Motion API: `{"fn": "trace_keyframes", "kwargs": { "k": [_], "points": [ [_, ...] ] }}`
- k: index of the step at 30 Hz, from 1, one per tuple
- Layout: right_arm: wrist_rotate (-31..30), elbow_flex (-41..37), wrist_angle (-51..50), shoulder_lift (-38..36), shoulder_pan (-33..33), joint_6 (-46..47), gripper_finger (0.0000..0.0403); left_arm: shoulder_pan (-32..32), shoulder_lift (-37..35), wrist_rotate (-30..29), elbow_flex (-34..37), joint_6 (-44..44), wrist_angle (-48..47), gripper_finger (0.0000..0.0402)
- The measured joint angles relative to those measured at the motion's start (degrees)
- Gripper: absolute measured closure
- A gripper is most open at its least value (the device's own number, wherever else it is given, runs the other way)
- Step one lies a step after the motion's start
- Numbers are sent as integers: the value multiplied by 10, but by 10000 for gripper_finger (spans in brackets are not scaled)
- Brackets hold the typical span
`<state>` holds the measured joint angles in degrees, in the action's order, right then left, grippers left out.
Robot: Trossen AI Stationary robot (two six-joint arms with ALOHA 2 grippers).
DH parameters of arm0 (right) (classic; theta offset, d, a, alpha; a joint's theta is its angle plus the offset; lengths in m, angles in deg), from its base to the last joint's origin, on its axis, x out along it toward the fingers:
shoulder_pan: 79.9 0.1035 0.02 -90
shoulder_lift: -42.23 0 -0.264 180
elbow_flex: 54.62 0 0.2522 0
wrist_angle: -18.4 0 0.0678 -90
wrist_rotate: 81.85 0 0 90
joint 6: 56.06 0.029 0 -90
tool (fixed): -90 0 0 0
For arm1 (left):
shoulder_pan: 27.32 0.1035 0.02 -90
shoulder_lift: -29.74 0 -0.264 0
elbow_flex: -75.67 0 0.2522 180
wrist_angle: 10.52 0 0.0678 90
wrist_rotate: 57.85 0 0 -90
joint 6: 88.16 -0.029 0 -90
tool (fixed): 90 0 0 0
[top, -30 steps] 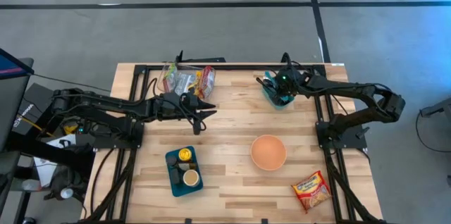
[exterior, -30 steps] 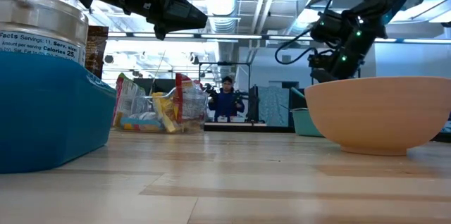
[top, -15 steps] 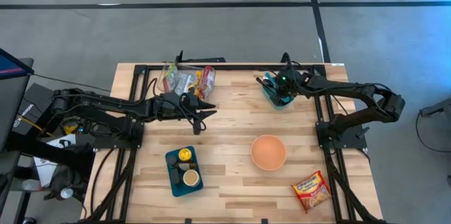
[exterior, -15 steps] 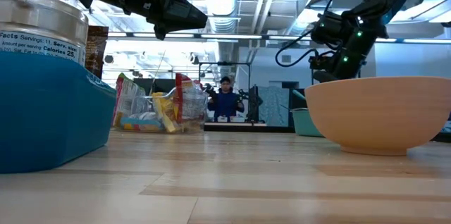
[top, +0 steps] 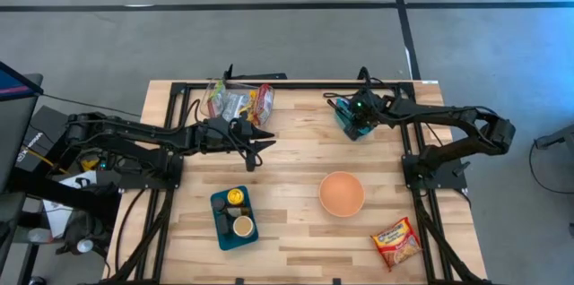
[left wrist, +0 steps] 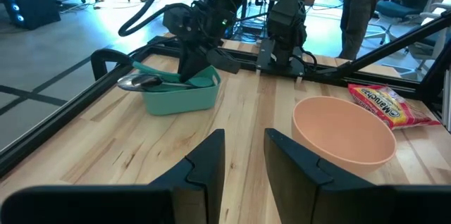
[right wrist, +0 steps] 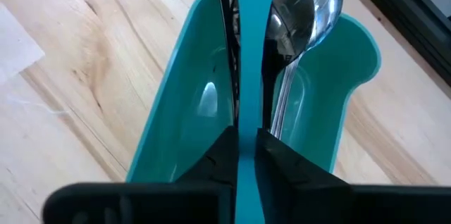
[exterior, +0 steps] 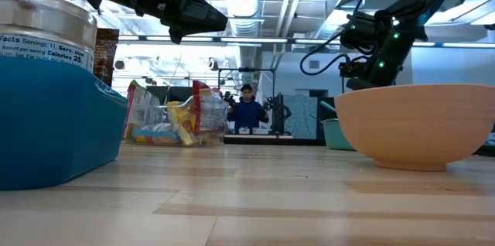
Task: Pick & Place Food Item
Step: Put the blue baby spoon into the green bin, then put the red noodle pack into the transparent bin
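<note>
My right claw (right wrist: 243, 155) pinches a teal handle (right wrist: 246, 55) in the teal bin (top: 352, 125) beside a metal spoon (right wrist: 304, 13). My left claw (left wrist: 243, 155) hangs slightly open. The noodle packet (top: 395, 240) lies near the counter's (top: 296, 168) corner, past the bowl (top: 342, 194).

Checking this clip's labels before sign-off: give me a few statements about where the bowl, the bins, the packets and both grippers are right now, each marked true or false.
1. The right gripper is at the teal bin by the table's far edge. True.
2. Its fingers are shut on a teal strip standing in that bin. True.
3. The bowl holds the noodle packet. False: the bowl is empty and the packet lies on the table nearer the front right corner.
4. The left gripper grips a snack bag. False: it is open and holds nothing, beside the bag pile.
5. The blue bin holds two cans. True.
</note>
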<state>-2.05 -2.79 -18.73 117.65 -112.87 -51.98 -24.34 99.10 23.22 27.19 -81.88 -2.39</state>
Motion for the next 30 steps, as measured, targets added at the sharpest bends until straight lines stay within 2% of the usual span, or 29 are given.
{"fn": "trace_keyframes", "kwargs": {
  "k": [9,30],
  "points": [
    [-1,0,-4,0,0,13,349,0,0,0,0,0,0,308],
    [-2,0,-11,-16,-2,15,346,0,0,0,0,0,0,308]
  ]
}}
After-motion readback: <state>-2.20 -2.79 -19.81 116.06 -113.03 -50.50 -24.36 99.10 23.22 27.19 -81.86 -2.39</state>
